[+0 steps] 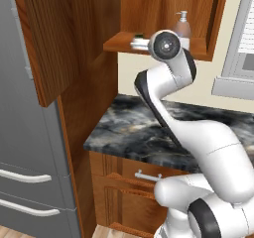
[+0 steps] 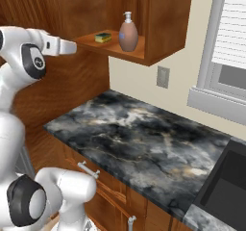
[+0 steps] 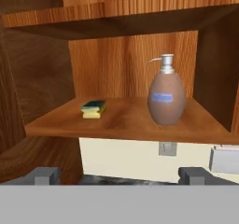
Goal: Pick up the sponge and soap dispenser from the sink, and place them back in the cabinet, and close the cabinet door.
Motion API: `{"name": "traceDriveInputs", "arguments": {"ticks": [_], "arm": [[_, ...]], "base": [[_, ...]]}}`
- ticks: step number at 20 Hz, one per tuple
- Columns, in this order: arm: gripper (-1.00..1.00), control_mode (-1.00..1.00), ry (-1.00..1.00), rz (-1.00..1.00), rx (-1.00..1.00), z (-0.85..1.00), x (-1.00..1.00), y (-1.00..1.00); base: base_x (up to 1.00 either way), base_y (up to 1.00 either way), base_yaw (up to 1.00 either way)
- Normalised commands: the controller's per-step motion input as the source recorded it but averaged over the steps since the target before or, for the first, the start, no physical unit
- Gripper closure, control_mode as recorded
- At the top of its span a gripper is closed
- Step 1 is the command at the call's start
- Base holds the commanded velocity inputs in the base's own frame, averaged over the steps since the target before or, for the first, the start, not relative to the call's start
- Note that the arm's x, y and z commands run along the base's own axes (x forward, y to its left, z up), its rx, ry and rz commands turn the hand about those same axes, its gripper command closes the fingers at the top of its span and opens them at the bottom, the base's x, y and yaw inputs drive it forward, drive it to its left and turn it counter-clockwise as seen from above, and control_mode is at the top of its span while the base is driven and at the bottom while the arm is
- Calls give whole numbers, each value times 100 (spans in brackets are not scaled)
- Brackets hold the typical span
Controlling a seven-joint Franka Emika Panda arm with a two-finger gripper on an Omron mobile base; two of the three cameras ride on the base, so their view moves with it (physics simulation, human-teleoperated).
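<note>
The orange-brown soap dispenser (image 3: 166, 97) with its white pump stands upright on the cabinet shelf (image 3: 126, 126), right of centre. A small yellow sponge (image 3: 93, 109) with a dark green top lies flat to its left. Both also show in the right base view: the soap dispenser (image 2: 128, 34) and the sponge (image 2: 103, 37). My gripper (image 3: 121, 176) hangs in front of the shelf, a little below it and clear of both things, open and empty. The cabinet door (image 1: 44, 38) stands swung open at the left. A corner of the black sink (image 2: 226, 182) lies at the lower right.
A dark marble counter (image 2: 139, 134) runs under the cabinet, with wooden drawer fronts (image 1: 124, 182) beneath. The grey refrigerator (image 1: 25, 157) stands at the left behind the open door. A window (image 2: 230, 57) and a wall outlet (image 2: 163, 76) are to the right.
</note>
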Motion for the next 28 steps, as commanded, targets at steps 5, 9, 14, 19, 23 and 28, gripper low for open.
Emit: {"name": "traceDriveInputs", "arguments": {"ticks": [5, 9, 14, 19, 23, 28], "arm": [[-100, -100, -10, 0, -6, 0, -99, 22], [-100, -100, -10, 0, -3, 11, -87, 13], [-100, -100, -6, 0, -1, 21, -65, 0], [-100, -100, -3, 0, 0, 21, -65, 4], [-100, -100, -3, 0, 0, 8, -63, 20], [-100, -100, -4, 0, 0, 0, -59, 38]], "base": [[0, 0, 0], [0, 0, 0], [0, 0, 0], [0, 0, 0], [0, 0, 0], [0, 0, 0]]}}
